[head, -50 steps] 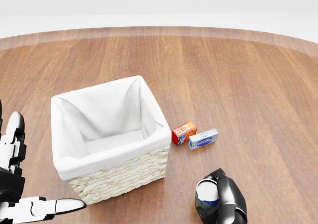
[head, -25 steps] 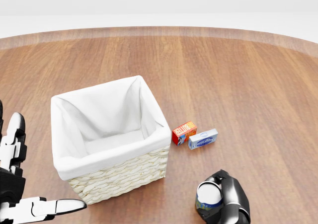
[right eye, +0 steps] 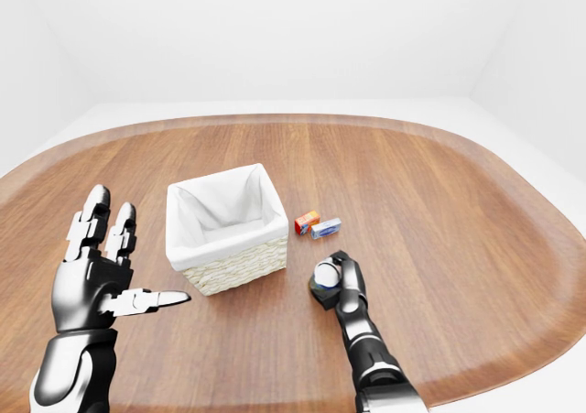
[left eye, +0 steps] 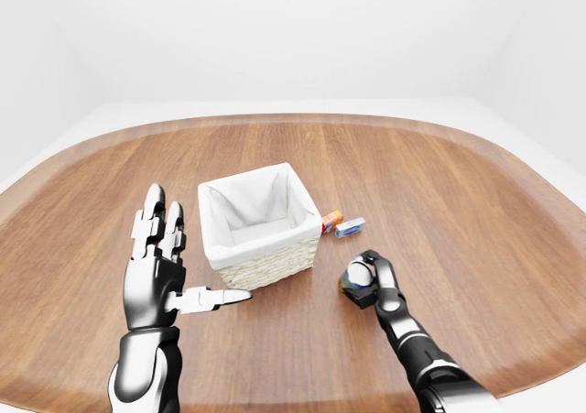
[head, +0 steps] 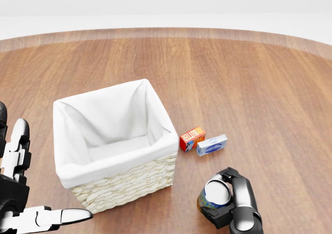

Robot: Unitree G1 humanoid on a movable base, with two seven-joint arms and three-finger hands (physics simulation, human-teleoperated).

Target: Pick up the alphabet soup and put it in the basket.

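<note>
The alphabet soup can point(head: 215, 197), with a pale lid and a dark blue label, is near the bottom right of the head view, to the right of the basket. My right hand point(head: 231, 205) has its black fingers closed round the can. The wicker basket point(head: 124, 184) with a white cloth lining stands left of centre and holds nothing I can see. At the lower left, right beside the basket, my left hand point(left eye: 165, 271) is raised with its fingers spread open.
A small red and orange box point(head: 192, 138) and a pale blue box point(head: 211, 145) lie side by side on the wooden table point(head: 249, 88), just right of the basket and above the can. The table's curved rim runs along the top of the head view.
The can and my right hand have shifted slightly left toward the basket, with the fingers wrapped further round the can. My left hand has drifted a little to the right in the head view.
</note>
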